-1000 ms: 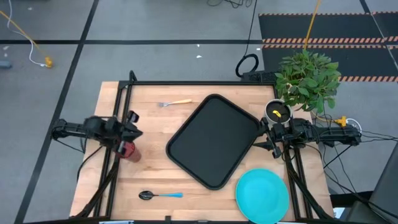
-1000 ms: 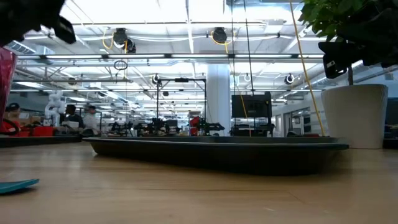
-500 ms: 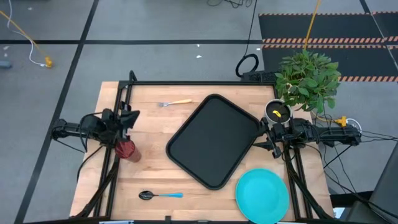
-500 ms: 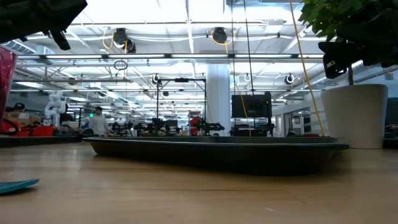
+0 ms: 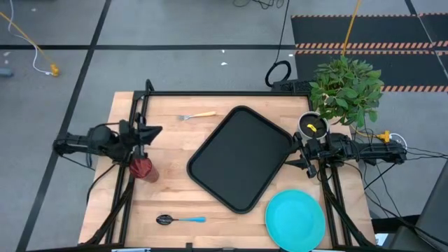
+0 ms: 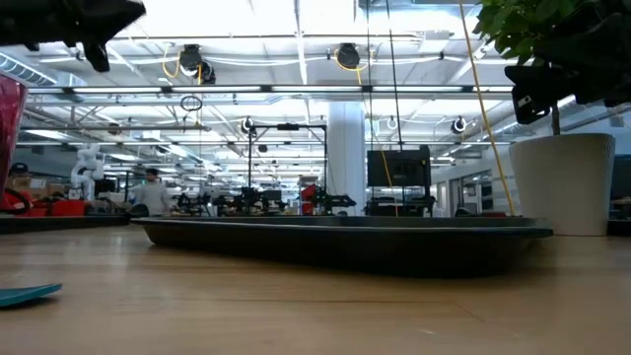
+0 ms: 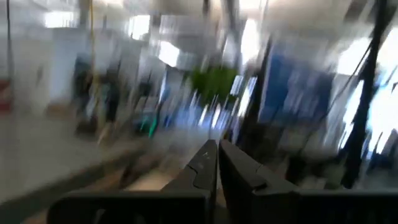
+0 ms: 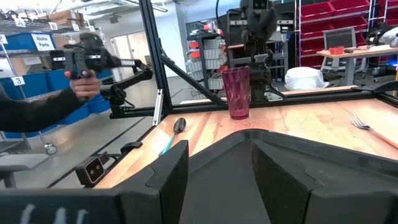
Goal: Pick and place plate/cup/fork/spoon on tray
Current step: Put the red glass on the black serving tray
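Your tray (image 5: 241, 158) is the biggest piece: black, rectangular with rounded corners and a raised rim, lying turned at an angle in the middle of the wooden table (image 5: 175, 203). It holds nothing. It sits just in front of the right gripper (image 5: 292, 156), whose fingers (image 8: 168, 177) stand partly open with nothing between them; in the right wrist view the tray's rim fills the gap ahead of them.

Next in size, the plate (image 5: 295, 218) is round, flat and turquoise, bare on top, lying on the table beside the right gripper's fingers, near the tray's corner but apart from it.

The cup (image 5: 142, 168) is a small dark red see-through tumbler, standing upright and empty on the table just to the side of the left gripper (image 5: 150, 131). That gripper's fingers (image 7: 205, 165) are pressed together and hold nothing.

The spoon (image 5: 180, 220), dark bowl and light blue handle, lies flat well apart from both sets of fingers. The fork (image 5: 197, 115), silver tines and orange handle, lies flat ahead of the left fingers, near the tray's far corner.
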You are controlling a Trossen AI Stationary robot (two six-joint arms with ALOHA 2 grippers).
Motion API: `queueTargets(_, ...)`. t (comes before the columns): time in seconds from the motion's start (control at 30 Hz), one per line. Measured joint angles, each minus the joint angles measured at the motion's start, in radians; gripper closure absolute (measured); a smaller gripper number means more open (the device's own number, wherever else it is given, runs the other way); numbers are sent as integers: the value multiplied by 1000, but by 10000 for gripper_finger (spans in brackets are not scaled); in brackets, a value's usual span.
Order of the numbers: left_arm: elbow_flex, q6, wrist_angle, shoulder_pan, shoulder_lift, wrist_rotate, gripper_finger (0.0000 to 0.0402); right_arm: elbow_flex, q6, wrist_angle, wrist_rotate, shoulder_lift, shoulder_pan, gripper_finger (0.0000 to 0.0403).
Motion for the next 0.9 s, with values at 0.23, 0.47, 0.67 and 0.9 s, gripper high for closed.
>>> queueTargets(0.23,376,38,-354,1,342,-44,380,0,0,4,0,0,0,234)
queueTargets(0.47,743,-44,-868,0,750,-10,380,0,0,7,0,0,0,234)
queueTargets(0.67,1004,61,-1199,0,975,93,380,0,0,7,0,0,0,234)
queueTargets(0.9,1217,20,-1478,-2,1106,280,380,0,0,7,0,0,0,234)
